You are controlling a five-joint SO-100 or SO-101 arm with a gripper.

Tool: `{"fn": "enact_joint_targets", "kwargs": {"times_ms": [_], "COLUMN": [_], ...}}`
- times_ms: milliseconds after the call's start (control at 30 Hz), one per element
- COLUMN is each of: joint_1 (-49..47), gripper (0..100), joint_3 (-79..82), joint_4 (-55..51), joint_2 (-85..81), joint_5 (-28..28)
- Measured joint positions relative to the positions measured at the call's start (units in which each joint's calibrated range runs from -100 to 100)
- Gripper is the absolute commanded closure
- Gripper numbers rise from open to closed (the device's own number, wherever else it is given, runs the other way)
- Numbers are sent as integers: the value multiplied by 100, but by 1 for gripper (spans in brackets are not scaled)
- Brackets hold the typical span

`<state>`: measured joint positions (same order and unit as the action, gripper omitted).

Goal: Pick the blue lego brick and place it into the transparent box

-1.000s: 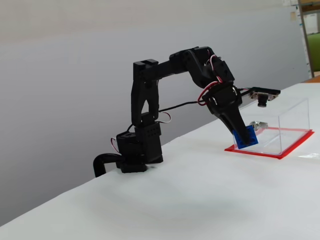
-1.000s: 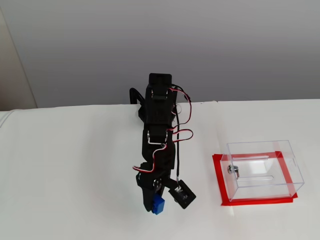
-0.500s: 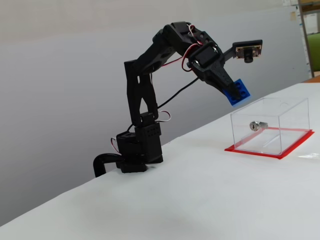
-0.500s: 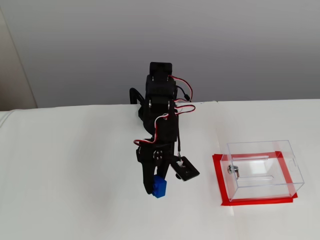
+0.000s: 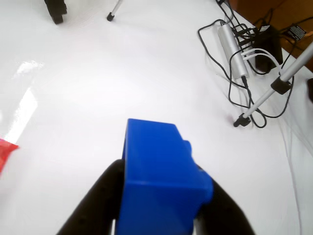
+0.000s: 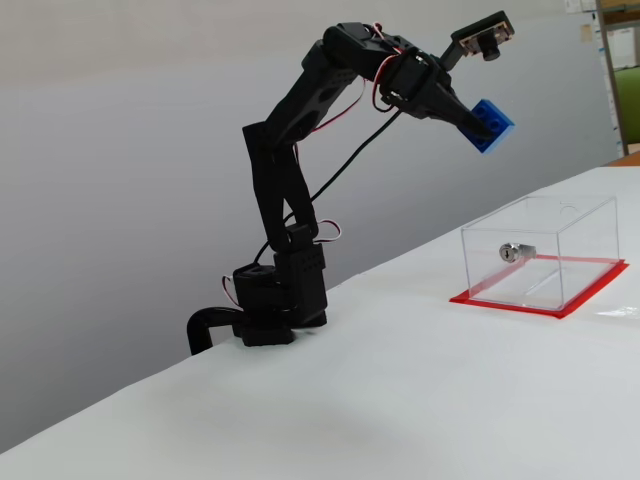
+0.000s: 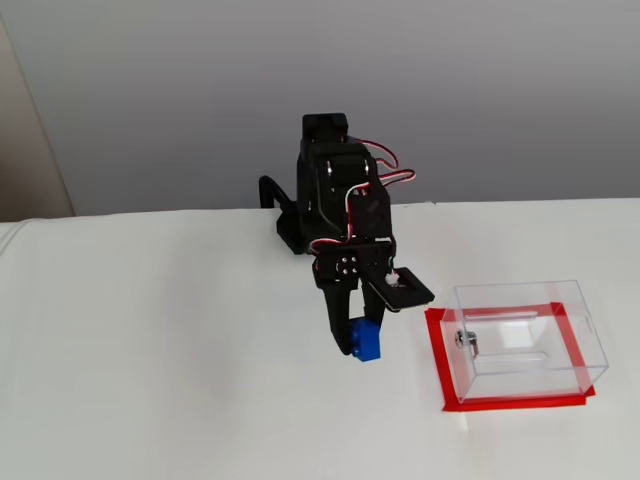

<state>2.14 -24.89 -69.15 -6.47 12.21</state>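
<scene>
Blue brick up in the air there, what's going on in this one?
The gripper is shut on the blue lego brick, holding it high above the white table. The transparent box sits on its red-edged base and looks empty. In a fixed view the brick is off to the left of the box, not over it.

Looks like a lab or office test setup, not a home. Plain white surface (image 6: 420,400) w/ a bare grey wall (image 6: 120,150) behind in both fixed views. Wrist view shows rig gear at far right: tangled black cables (image 5: 230,73), a silver hub or power strip (image 5: 233,55), tripod legs (image 5: 274,88) standing on the surface. Far right of a fixed view: a strip of shelving (image 6: 622,60), contents too small to tell.
</scene>
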Motion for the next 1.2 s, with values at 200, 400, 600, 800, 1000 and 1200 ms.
{"fn": "enact_joint_targets", "kwargs": {"times_ms": [200, 400, 600, 800, 1000, 1200], "joint_1": [-481, -1186, -2126, -3226, -3996, -4605], "gripper": [98, 98, 98, 98, 98, 98], "joint_3": [0, 0, 71, 750, 1121, 1748], "joint_4": [0, 0, 26, 446, 934, 1294], "joint_2": [-34, -34, -42, -34, -34, -34], "joint_5": [-518, -830, -953, -1089, -1270, -1392]}}
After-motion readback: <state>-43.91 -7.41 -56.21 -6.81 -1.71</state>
